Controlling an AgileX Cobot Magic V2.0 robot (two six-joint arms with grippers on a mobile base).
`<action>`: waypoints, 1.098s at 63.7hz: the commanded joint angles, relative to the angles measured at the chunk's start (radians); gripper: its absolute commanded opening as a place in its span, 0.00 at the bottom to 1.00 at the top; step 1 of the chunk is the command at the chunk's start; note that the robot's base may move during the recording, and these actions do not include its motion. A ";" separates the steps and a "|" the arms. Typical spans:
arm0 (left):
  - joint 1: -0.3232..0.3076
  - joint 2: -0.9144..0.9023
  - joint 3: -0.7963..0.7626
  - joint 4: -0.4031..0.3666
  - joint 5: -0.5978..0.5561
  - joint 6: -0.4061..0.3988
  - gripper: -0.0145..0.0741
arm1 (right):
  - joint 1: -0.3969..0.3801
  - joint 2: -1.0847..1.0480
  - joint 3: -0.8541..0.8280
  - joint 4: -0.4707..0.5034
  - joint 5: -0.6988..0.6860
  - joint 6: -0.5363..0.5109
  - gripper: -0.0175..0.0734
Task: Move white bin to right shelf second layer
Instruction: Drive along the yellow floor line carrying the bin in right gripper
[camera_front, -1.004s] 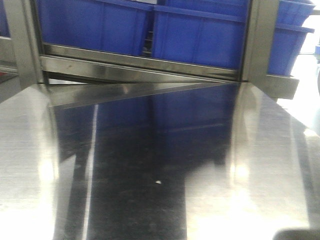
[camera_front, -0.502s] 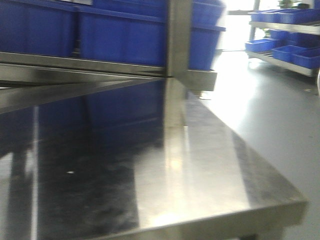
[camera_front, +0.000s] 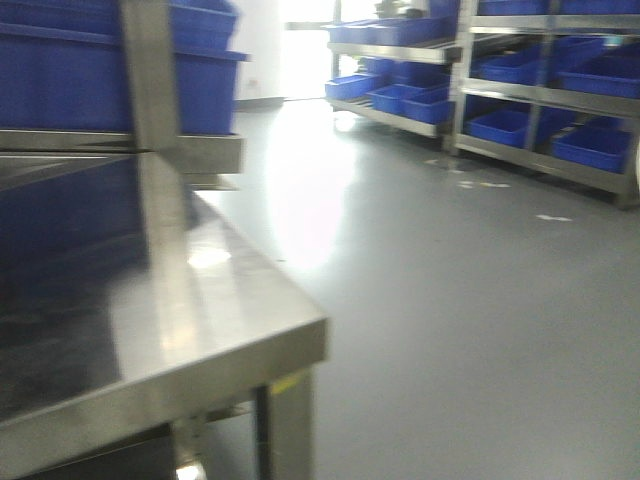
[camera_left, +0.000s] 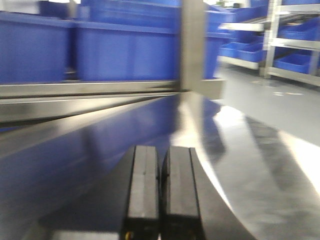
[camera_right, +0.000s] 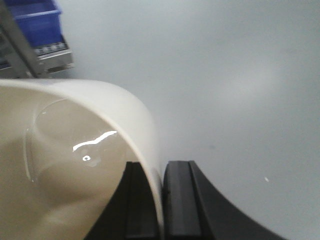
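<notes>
The white bin (camera_right: 70, 170) fills the lower left of the right wrist view, its glossy cream inside facing me. My right gripper (camera_right: 161, 167) is shut on the bin's wall, one finger inside and one outside, and holds it above grey floor. Over the steel table (camera_left: 250, 150), my left gripper (camera_left: 161, 150) is shut with nothing between its pads. Steel racks (camera_front: 545, 95) with blue crates stand across the floor at the right. Blur keeps me from telling which level is the right shelf second layer.
The steel table's corner (camera_front: 290, 340) juts into the front view at lower left. Behind it a steel post (camera_front: 155, 130) and a rack of large blue crates (camera_front: 70, 75) rise. Open grey floor (camera_front: 450, 300) stretches between the table and the far racks.
The front view has swung to the right. The table and the crates behind it slid to the left, and the floor and the far racks came into sight.
</notes>
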 joint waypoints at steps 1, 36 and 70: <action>0.000 -0.016 0.037 -0.006 -0.084 -0.003 0.26 | -0.005 0.001 -0.028 0.000 -0.086 -0.003 0.25; 0.000 -0.016 0.037 -0.006 -0.084 -0.003 0.26 | -0.005 0.001 -0.028 0.000 -0.086 -0.003 0.25; 0.000 -0.016 0.037 -0.006 -0.084 -0.003 0.26 | -0.005 0.001 -0.028 0.000 -0.086 -0.003 0.25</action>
